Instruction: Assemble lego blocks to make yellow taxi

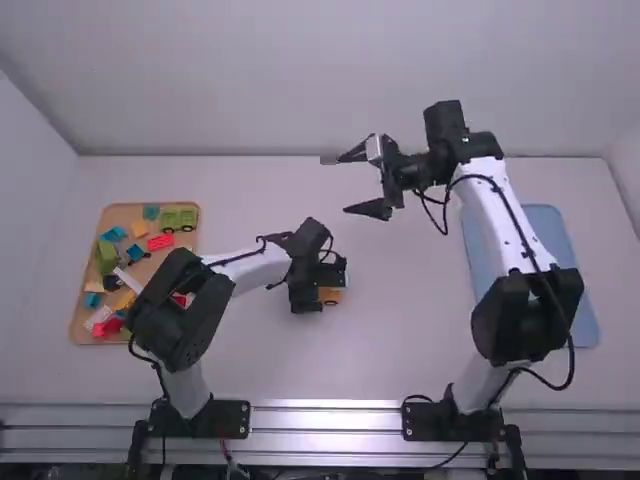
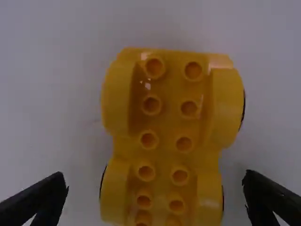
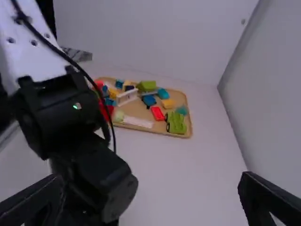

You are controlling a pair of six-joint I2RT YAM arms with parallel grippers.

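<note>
In the high view, my left gripper hangs low over the middle of the table, around a yellow wheeled base. The left wrist view has the yellow base with its studs facing up, lying between the spread fingers of my left gripper, with a gap on each side. My right gripper is held farther back, right of the middle, its fingers wide apart. In the right wrist view, nothing is between the fingers of the right gripper.
A wooden tray of loose coloured blocks, with a green wheeled base, lies on the left side of the table. A blue tray is at the right, partly beneath the right arm. Walls bound the table's back and sides.
</note>
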